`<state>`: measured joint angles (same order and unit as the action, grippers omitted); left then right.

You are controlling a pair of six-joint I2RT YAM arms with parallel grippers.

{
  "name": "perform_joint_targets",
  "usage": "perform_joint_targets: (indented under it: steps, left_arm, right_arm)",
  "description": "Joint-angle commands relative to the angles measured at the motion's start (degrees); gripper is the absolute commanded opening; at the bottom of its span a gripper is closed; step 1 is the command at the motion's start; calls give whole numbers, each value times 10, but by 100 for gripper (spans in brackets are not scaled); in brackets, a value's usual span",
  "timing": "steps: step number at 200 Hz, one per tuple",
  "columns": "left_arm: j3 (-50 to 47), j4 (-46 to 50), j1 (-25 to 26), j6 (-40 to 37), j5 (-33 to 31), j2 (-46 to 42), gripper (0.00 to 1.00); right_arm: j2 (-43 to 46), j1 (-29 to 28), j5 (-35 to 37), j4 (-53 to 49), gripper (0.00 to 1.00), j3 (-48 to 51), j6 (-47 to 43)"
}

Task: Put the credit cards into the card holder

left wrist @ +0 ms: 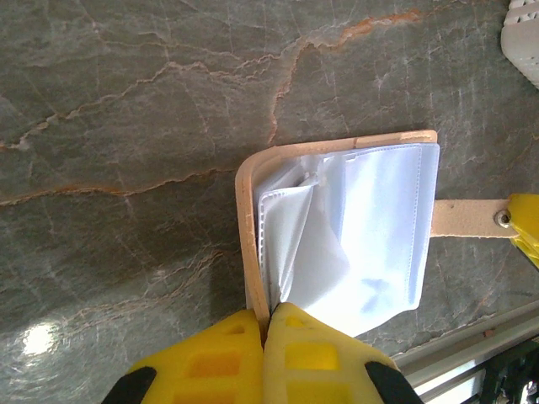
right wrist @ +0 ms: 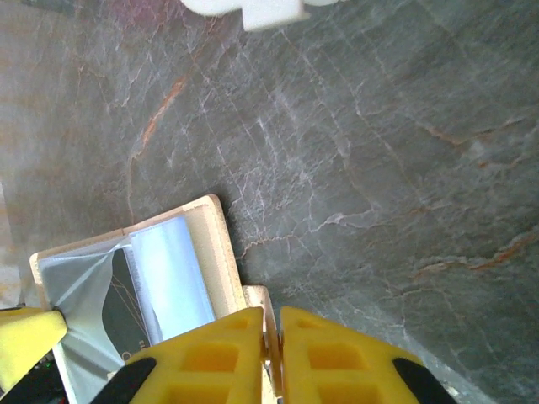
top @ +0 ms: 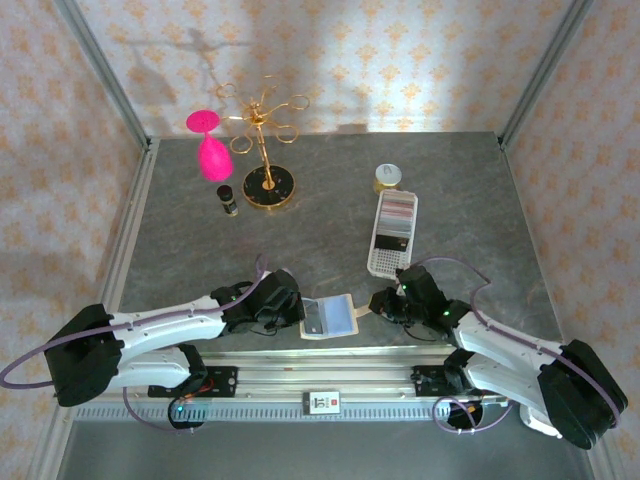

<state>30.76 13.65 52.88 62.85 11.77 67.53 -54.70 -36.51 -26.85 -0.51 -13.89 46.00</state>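
The card holder (left wrist: pixel 345 227) lay open like a book on the grey stone table (top: pixel 330 200), close to its near edge, between the two arms. The clear plastic sleeves (left wrist: pixel 290 244) inside it were rumpled and lifted. One dark credit card (right wrist: pixel 125 307) showed through a sleeve. The left gripper (left wrist: pixel 265 324) had its jaws pressed together on the edge of the holder's left cover. The right gripper (right wrist: pixel 271 324) had its jaws closing on the holder's thin snap tab (left wrist: pixel 467 217), which stuck out from the opposite cover. Farther back on the table sat a long white perforated tray (top: pixel 393 235); it held a stack of cards.

Likely risks: with both grippers busy with the holder, neither was free to fetch a card, and releasing either side could let the covers fold shut. Pulling the narrow tab too hard could make it slip free or drag the holder over the nearby table edge. The rumpled sleeves could catch a card's corner and buckle rather than admit it.
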Motion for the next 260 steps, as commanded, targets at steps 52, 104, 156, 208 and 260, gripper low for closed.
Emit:
perform_joint_targets:
  steps: [52, 104, 156, 208, 260]
  left_arm:
    - [29, 37, -2, -19, -7, 5, 0]
    - [72, 4, -1, -9, 40, 17, 26]
    - [109, -80, 22, 6, 90, 111, 37]
    - [161, -119, 41, 3, 108, 234, 33]
    - [93, -139, 40, 15, 78, 226, 25]
  right_arm:
    - [15, 5, -5, 5, 0, 5, -7]
    - [17, 2, -33, 4, 0, 11, -13]
    - [25, -10, -37, 6, 0, 25, -6]
    - [54, -15, -5, -28, 2, 13, -3]
    - [52, -15, -15, -13, 13, 22, 2]
